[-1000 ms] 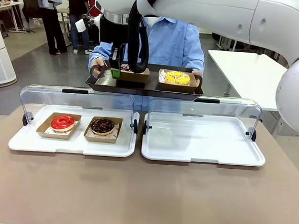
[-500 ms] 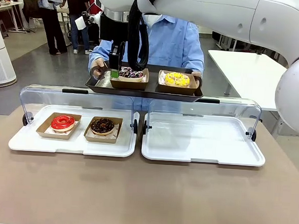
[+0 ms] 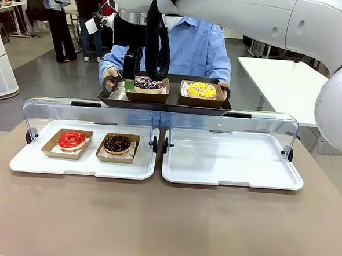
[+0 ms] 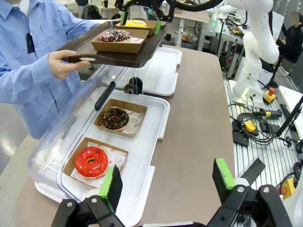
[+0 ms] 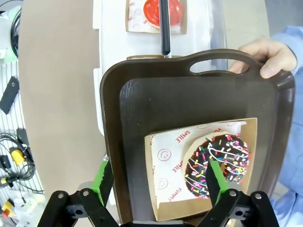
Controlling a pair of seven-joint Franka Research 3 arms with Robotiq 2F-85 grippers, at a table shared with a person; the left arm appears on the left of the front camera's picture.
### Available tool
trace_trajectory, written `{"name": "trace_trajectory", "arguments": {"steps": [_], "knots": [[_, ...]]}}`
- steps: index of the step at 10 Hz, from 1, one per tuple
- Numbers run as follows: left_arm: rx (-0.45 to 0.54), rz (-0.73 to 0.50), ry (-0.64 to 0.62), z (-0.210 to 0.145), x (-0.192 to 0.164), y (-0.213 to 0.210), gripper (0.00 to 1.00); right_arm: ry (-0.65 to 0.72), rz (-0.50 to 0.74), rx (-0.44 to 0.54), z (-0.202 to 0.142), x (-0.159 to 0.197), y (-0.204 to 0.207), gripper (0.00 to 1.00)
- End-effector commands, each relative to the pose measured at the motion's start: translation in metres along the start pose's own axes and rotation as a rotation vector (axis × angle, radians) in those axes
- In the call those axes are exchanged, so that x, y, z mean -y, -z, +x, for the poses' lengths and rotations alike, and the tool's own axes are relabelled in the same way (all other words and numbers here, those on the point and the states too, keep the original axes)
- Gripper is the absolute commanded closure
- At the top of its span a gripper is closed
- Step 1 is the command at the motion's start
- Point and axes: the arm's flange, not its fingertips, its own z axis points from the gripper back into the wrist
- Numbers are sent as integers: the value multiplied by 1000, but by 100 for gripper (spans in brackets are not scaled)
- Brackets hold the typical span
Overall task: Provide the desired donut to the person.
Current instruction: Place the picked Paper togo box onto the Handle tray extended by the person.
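I see my right claw (image 5: 158, 182) spread wide above the person's (image 3: 193, 45) brown tray (image 3: 164, 101), gripping nothing. Under it, the sprinkled chocolate donut (image 5: 216, 165) sits in its cardboard box (image 5: 203, 170) at the tray's left end, beside a yellow donut (image 3: 202, 89) toward the right end. The person holds the tray by both handles past the desk's (image 3: 165, 220) far edge. My left claw (image 4: 165, 184) is wide open too, empty, over the left white case (image 4: 156, 123), where a red donut (image 4: 92, 161) and a chocolate donut (image 4: 114, 117) rest.
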Motion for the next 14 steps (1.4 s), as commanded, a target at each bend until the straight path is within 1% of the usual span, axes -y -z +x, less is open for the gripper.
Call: {"name": "trace_trajectory", "arguments": {"steps": [1,3,5,6,7,8,9,10,11,12,14], "knots": [[19,1,23,-1,1,-1,0,-20,15,-8,3,5,-8,0],[19,1,23,-1,1,-1,0,-12,-13,-38,-6,-8,-14,0],[19,1,23,-1,1,-1,0,-76,-37,-122,-36,-53,-35,0],[19,1,23,-1,1,-1,0,-101,-69,-142,-66,-84,-54,0],[19,1,23,-1,1,-1,0,-75,-103,-157,-102,-104,-68,0],[19,1,23,-1,1,-1,0,-65,-112,-141,-140,-119,-77,0],[19,1,23,-1,1,-1,0,-25,-122,-134,-175,-128,-81,0],[19,1,23,-1,1,-1,0,7,-134,-157,-210,-138,-84,0],[19,1,23,-1,1,-1,0,28,-133,-177,-238,-146,-85,0],[19,1,23,-1,1,-1,0,71,-132,-172,-266,-152,-88,0],[19,1,23,-1,1,-1,0,102,-99,-172,-321,-165,-88,0]]}}
